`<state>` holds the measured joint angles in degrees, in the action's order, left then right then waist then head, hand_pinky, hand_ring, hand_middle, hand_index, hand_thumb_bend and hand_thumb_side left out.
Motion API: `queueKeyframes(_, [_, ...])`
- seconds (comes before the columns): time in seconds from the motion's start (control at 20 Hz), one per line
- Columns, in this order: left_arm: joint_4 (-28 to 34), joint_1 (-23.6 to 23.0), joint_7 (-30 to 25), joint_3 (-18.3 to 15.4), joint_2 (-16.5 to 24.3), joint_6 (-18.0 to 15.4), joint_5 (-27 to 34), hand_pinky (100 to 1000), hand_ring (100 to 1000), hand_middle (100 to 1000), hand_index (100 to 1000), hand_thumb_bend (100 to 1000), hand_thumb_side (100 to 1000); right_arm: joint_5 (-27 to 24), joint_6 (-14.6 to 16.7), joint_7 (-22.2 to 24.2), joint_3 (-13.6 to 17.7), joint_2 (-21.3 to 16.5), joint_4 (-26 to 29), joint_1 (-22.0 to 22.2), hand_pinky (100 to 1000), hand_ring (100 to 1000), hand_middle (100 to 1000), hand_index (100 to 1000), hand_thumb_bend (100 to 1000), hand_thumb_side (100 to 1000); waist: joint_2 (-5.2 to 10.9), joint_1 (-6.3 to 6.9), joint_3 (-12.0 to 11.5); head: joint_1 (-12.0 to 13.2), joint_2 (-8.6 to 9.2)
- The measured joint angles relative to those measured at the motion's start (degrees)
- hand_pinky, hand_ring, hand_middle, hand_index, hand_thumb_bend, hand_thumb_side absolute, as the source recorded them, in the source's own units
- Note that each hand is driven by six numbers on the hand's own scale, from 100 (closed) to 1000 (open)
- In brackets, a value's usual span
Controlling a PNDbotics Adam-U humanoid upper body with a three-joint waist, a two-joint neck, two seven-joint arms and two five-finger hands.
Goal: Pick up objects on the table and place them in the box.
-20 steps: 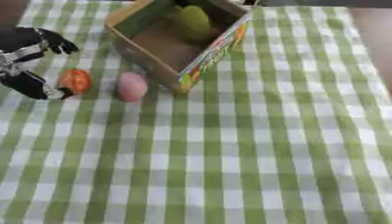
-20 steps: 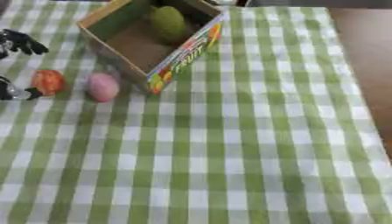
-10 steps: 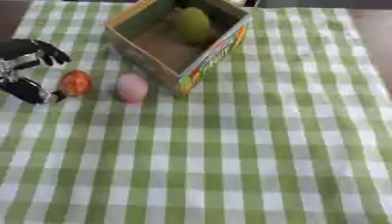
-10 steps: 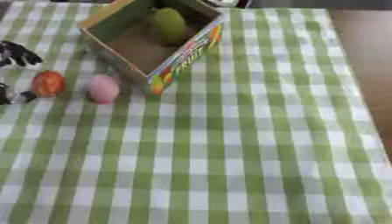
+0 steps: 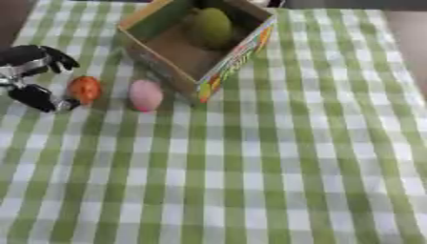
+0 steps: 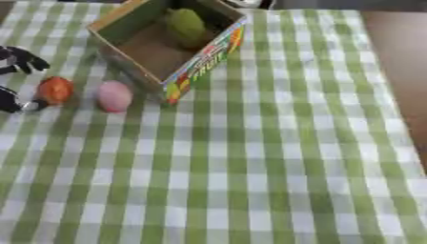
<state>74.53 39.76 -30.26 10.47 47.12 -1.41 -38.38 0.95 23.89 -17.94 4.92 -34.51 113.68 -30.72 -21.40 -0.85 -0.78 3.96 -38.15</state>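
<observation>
Left eye view shows the left hand [image 5: 33, 76] spread wide beside the orange ball [image 5: 84, 89], not yet gripping; next it must close, then carry to the box [image 5: 158, 26].

Matt checked cloth [image 5: 275, 157] (woven-looking), printed cardboard box [image 5: 229, 62], smooth pink object [image 5: 146, 95].

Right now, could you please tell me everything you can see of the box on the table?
The box is open-topped cardboard, brown inside, with one colourful printed side facing the camera. It stands on the green checked tablecloth near the far edge, turned cornerwise. A yellow-green fruit lies inside at the far end. A pink object lies just beside its near-left wall; whether they touch I cannot tell.
</observation>
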Motion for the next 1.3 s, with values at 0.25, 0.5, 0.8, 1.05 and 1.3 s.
queueKeyframes(0.25, [-0.74,0.21,-0.51,0.00,-0.42,-0.43,0.00,796,794,783,890,442,347,-0.01,0.00,0.00,0.00,0.01,0.00,0.01,766,798,552,845,100,525,-0.12,0.01,0.02,0.00,0.01])
queueKeyframes(0.5, [-2.16,0.81,-0.82,0.00,-0.99,-0.58,-0.28,788,787,768,880,425,335,-0.02,0.00,-0.01,0.01,0.05,0.00,0.02,766,801,552,845,100,524,-0.13,-0.02,0.08,0.02,0.06])
queueKeyframes(0.8, [-3.13,1.33,-1.11,0.02,-1.48,-0.99,-0.36,770,764,739,858,371,322,-0.03,-0.27,-0.30,0.02,0.08,0.00,0.04,767,805,551,846,100,524,-0.17,-0.05,0.12,0.02,0.26])
queueKeyframes(1.05, [-3.77,1.87,-0.80,0.02,-2.33,-0.87,0.52,741,734,711,838,282,318,-0.03,-0.52,-0.55,0.07,0.13,0.00,0.06,767,807,550,846,100,524,-0.22,-0.21,0.31,0.05,0.43])
queueKeyframes(1.3, [-4.22,2.21,-0.52,0.08,-2.82,-0.59,1.54,719,704,676,811,217,273,-0.03,-0.71,-0.74,0.28,0.40,0.00,0.06,767,807,550,846,100,524,-0.30,-0.21,0.31,0.10,0.45])
